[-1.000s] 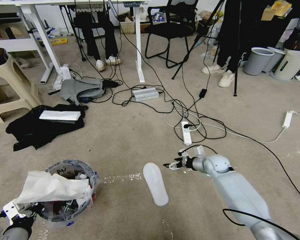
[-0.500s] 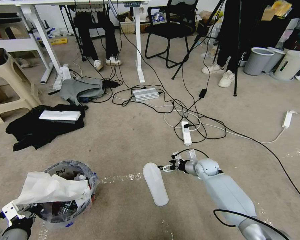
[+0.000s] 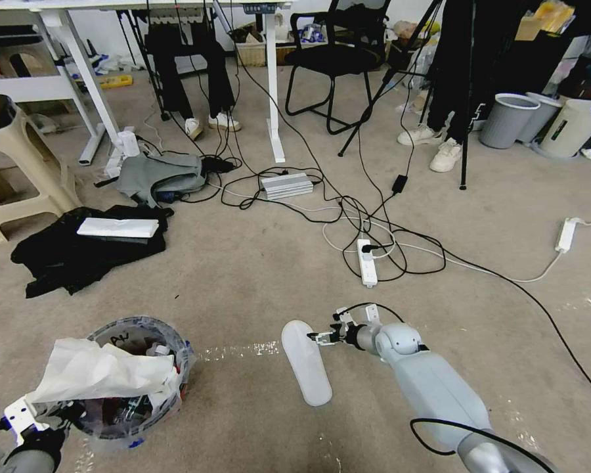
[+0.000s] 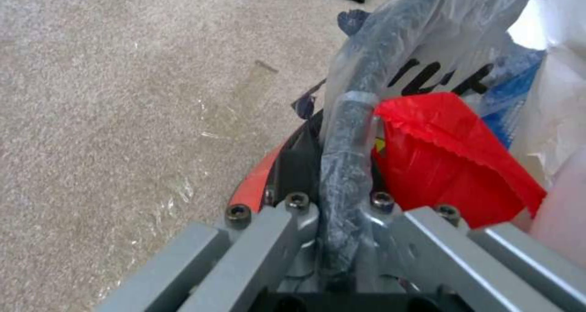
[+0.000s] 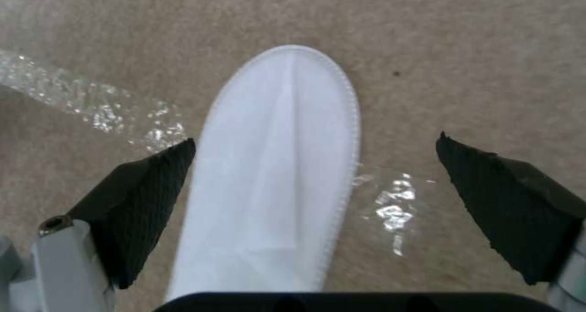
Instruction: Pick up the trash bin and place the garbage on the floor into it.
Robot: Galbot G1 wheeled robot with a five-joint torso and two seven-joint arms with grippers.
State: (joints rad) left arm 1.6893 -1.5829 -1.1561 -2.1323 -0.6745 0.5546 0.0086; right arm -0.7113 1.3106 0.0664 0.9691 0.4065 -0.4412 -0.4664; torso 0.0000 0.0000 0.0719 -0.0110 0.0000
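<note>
The trash bin (image 3: 138, 378) sits low at seven o'clock on the floor (image 3: 243, 276), with garbage (image 3: 102, 371) heaped in it and spilling over its near rim. The left gripper (image 3: 36, 420) is at the bin's seven o'clock edge, clamped onto its rim (image 4: 342, 133). Across at the bin's three o'clock lies a slipper (image 3: 306, 361), lengthwise toward twelve. The right gripper (image 3: 322, 338) hangs just at the slipper's two o'clock side, jaws spread over its toe end (image 5: 281, 165). A tape line (image 3: 236, 351) runs between bin and slipper. At one o'clock beyond the slipper lies a power strip (image 3: 367, 261) among cables (image 3: 400, 243).
</note>
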